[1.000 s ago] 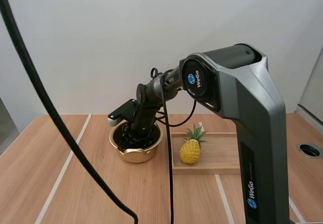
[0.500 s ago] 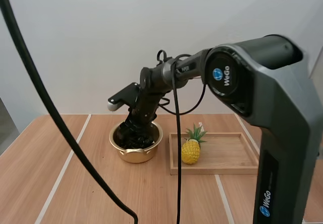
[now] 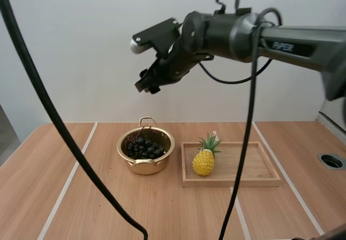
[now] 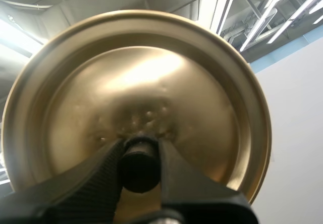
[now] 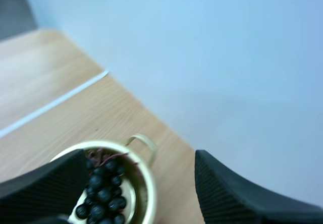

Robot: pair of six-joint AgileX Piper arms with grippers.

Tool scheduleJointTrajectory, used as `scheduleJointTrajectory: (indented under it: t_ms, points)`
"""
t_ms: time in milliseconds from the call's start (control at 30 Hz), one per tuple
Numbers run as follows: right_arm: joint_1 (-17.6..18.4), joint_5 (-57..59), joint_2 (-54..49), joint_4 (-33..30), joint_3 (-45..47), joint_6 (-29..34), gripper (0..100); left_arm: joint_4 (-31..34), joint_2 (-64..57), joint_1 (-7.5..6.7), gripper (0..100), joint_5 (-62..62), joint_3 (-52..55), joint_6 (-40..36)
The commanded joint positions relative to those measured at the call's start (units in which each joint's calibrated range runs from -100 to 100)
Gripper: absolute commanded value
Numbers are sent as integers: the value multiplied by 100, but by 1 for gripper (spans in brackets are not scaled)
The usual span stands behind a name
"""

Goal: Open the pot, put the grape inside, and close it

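The left end effector (image 4: 140,151) is clamped tight on the black knob (image 4: 139,167) of the gold lid (image 4: 151,82), and its fingers hide the lid's nearest rim. The right end effector (image 3: 147,84) hangs high with its fingers spread, holding nothing. Well below it, the pot (image 3: 146,167) holds the grapes (image 3: 144,147), though the right wrist view cuts off its near side. The high view adds a tray (image 3: 232,182) with a pineapple (image 3: 204,161) just beside the pot, all on a wooden counter (image 3: 86,197) against a pale wall (image 3: 81,45).
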Motion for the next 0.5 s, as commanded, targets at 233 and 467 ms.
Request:
scheduleJointTrajectory:
  t_ms: [233, 467]
  points:
    - [-1071, -374, -1975, -50, 8, 352, 100, 0, 23, 4, 0, -191, -34, -73]
    - [-1705, -539, -2831, -94, 8, 352, 100, 0, 65, 4, 0, -191, -34, -132]
